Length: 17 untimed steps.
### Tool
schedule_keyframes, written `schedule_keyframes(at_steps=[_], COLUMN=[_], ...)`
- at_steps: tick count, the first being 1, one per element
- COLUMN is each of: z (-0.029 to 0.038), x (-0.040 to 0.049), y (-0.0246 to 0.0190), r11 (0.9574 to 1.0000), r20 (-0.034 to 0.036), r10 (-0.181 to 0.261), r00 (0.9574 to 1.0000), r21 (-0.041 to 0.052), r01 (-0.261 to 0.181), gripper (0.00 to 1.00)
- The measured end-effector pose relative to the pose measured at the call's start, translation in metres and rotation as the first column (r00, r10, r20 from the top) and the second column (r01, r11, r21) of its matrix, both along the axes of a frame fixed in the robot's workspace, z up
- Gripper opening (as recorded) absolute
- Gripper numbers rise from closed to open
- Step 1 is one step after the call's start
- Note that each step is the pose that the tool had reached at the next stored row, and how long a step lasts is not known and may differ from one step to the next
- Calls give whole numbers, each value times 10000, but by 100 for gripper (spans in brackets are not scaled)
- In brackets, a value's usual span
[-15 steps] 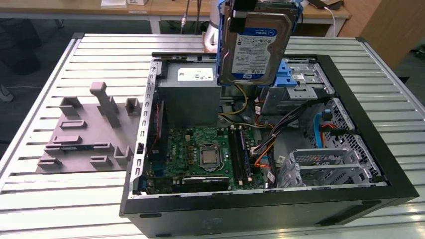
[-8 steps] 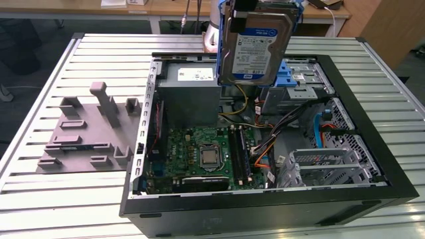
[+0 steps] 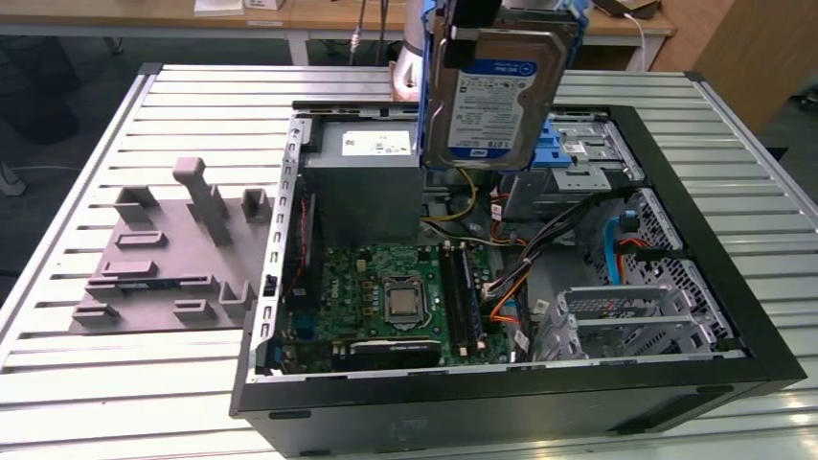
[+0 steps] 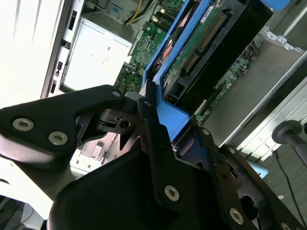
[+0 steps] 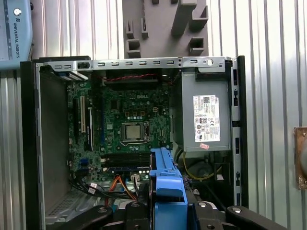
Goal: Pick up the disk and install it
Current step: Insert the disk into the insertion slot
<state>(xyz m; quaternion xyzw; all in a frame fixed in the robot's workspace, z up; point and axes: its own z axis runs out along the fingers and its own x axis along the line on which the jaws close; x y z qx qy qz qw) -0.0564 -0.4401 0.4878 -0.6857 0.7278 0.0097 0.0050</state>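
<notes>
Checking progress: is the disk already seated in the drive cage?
No, the gripper holds the disk upright in the air above the open case.

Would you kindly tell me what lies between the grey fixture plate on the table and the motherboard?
The computer case's metal wall stands between the grey fixture plate and the motherboard, seen in the exterior view.

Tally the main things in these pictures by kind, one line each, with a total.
Disk: 1
Computer case: 1
Power supply box: 1
Circuit board: 1
Grey moulded tray: 1
Total: 5
</notes>
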Motion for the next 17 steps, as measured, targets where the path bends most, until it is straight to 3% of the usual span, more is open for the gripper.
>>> schedule_keyframes(at_steps=[10,17], z=[0,0], x=[0,0], y=[-157,-165], r11=[10000,10000], r20=[1,0], r10=[0,0], r00=[10000,10000], r21=[1,0], r01=[0,0], gripper=[36,36])
